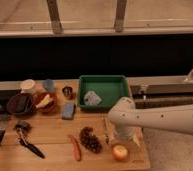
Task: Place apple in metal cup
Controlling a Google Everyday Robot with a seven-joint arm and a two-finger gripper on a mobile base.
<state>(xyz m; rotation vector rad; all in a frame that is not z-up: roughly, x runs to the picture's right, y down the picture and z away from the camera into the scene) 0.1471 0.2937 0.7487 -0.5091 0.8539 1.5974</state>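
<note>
- Toward the back edge of the table (50,132), just left of the green tray (110,86), the metal cup (67,92) stands upright, mouth up for fruit.
- Near the front right corner lies the apple (120,151), well apart from it.
- Just above the apple, the gripper (121,140) hangs wide open, seemingly poised to straddle it.

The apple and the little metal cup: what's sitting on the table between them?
Camera view: between apple and metal cup, a fork, with a blue sponge and dark bunch beside the line. The gripper hangs just over the apple.
</note>
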